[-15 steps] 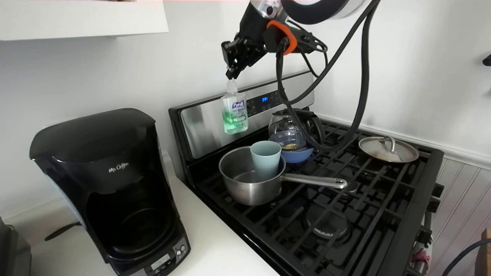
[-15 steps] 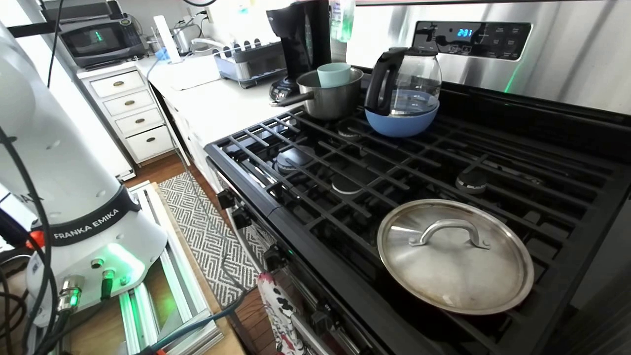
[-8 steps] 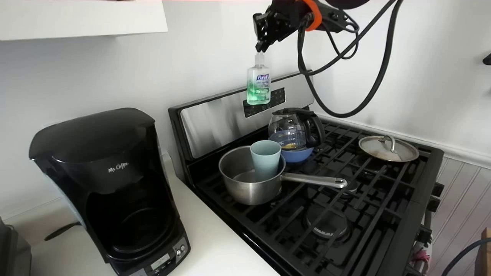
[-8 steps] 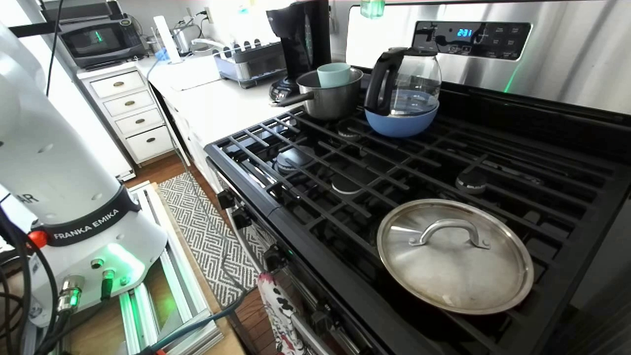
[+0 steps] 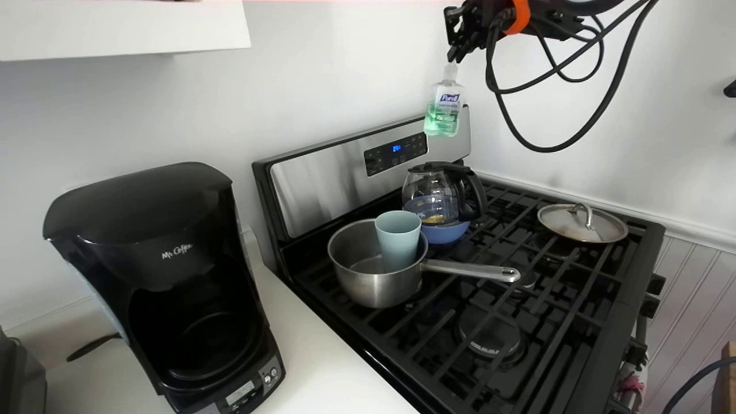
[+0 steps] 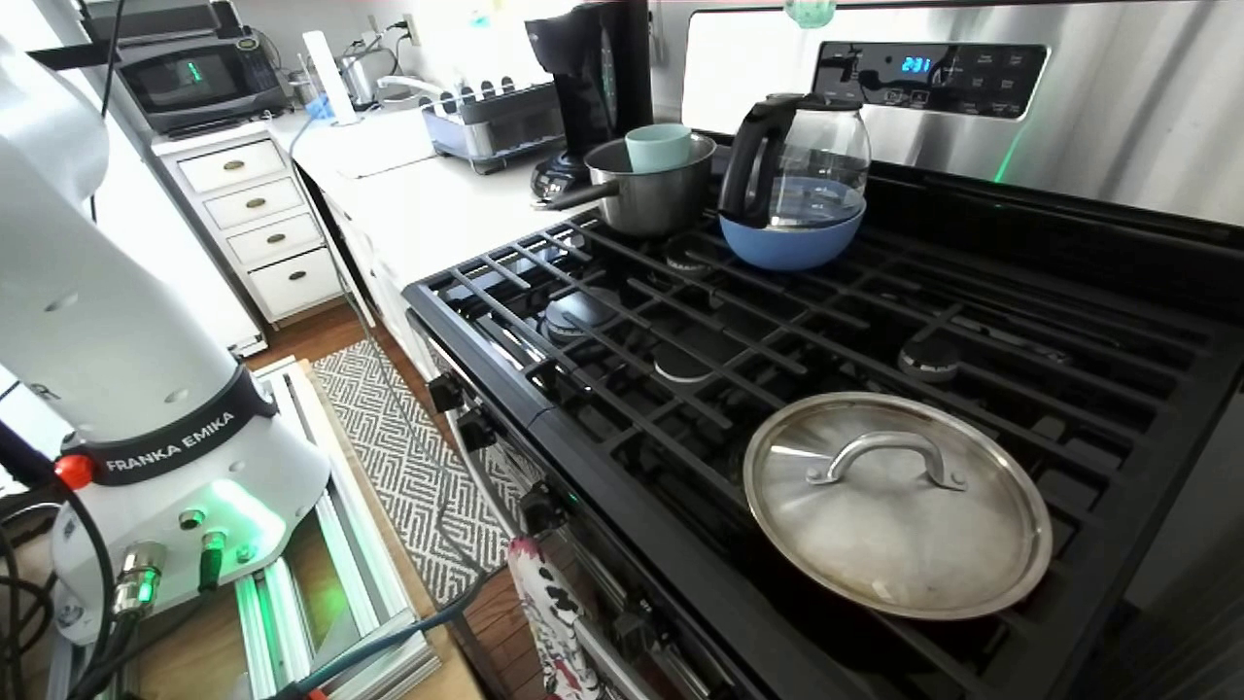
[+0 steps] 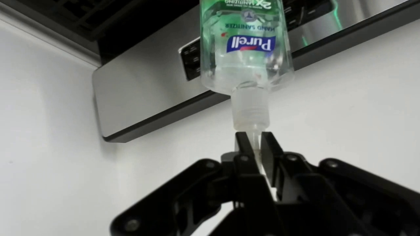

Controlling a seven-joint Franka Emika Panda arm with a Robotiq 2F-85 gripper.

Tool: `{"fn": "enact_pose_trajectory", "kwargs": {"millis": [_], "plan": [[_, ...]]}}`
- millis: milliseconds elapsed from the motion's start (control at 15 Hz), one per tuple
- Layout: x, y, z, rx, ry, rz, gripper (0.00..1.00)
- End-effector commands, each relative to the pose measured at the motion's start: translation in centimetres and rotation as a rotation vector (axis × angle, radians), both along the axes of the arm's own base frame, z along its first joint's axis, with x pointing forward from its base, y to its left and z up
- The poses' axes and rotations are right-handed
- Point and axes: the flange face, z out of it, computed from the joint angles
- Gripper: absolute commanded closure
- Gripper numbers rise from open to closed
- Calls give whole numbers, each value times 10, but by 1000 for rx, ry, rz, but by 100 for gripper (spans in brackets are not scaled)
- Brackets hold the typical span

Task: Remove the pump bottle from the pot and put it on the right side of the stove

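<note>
The pump bottle [image 5: 443, 112], translucent with green gel and a Purell label, hangs upright in the air before the right part of the stove's control panel. My gripper [image 5: 455, 57] is shut on its white pump head from above. In the wrist view the bottle [image 7: 246, 62] hangs beyond the fingertips, with the slim pump top between the gripper's [image 7: 254, 141] pads. In an exterior view only the bottle's bottom [image 6: 811, 12] shows at the top edge; the gripper is out of that view. The steel pot [image 5: 374, 287] sits on the stove's [image 6: 622, 486] back left and holds a light blue cup.
A glass kettle [image 5: 431, 187] in a blue bowl [image 5: 445, 233] stands beside the pot, below the bottle. A steel lid [image 6: 894, 525] with an arched handle lies at the stove's right front. A black coffee maker [image 5: 144, 230] stands on the counter. The pot's handle points to the front.
My gripper has carried the bottle up and to the right along the control panel, from above the pot to above the kettle. The pot, cup, kettle and lid have not moved.
</note>
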Motion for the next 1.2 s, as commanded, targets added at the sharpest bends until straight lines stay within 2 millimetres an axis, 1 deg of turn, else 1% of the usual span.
{"fn": "enact_pose_trajectory", "kwargs": {"millis": [0,333,400,467,533,667,867,933,1000,1133], "plan": [[-29,-31,-4,28,-28,-129,97],[-41,-77,-23,40,-18,-256,97],[-41,-85,-30,42,-7,-273,97],[-40,-89,-37,44,10,-274,97],[-39,-85,-30,44,18,-253,86],[-40,-91,-38,49,32,-265,86],[-39,-90,-40,50,36,-264,86],[-39,-90,-40,51,36,-264,97],[-34,-94,-44,33,39,-283,97],[-27,-107,-51,-1,15,-330,97]]}}
